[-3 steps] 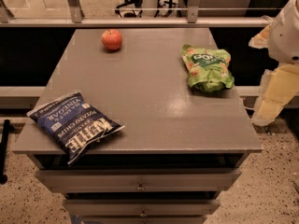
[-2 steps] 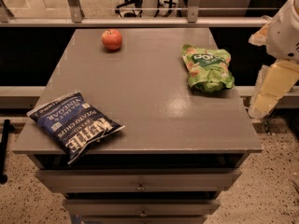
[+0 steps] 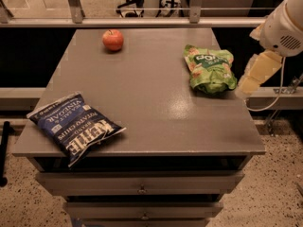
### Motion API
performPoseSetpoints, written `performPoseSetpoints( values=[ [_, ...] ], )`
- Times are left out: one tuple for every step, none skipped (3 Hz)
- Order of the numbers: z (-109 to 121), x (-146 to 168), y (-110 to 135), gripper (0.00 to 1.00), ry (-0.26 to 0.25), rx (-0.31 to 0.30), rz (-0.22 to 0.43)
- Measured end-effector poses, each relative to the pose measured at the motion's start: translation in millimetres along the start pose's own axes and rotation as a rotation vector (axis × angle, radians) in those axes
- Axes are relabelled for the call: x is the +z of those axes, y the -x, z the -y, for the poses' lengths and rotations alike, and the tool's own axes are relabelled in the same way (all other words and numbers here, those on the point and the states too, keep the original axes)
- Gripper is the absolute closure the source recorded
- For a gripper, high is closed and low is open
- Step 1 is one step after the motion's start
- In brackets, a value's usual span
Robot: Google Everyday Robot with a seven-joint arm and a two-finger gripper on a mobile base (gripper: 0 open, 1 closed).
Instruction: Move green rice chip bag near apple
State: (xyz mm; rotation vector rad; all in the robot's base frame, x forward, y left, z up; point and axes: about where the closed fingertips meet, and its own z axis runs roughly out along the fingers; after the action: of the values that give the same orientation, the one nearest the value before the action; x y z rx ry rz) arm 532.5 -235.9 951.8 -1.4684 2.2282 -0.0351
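Note:
The green rice chip bag [image 3: 209, 68] lies flat at the right side of the grey table [image 3: 151, 108], towards the back. The apple [image 3: 113, 39] stands at the back left of the tabletop, well apart from the bag. My gripper [image 3: 251, 79] hangs off the table's right edge, just right of the green bag and pointing down towards it, not touching it. The white arm housing [image 3: 284, 25] sits above it at the frame's right edge.
A dark blue Kettle chip bag [image 3: 73, 127] lies at the front left corner, partly over the edge. Drawers [image 3: 142, 188] run below the tabletop. A rail with posts [image 3: 142, 21] runs behind the table. A cable [image 3: 277, 96] hangs by the arm.
My gripper has moved left and slightly down, closer to the table's right edge and the green bag. The bags and the apple have not moved.

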Motion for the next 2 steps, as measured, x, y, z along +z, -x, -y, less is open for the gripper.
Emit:
performPoseSetpoints(
  values=[
    [20.0, 30.5, 7.6, 0.00, -0.004, 0.099, 0.047],
    [25.0, 58.0, 16.2, 0.00, -0.001, 0.187, 0.076]
  ],
)
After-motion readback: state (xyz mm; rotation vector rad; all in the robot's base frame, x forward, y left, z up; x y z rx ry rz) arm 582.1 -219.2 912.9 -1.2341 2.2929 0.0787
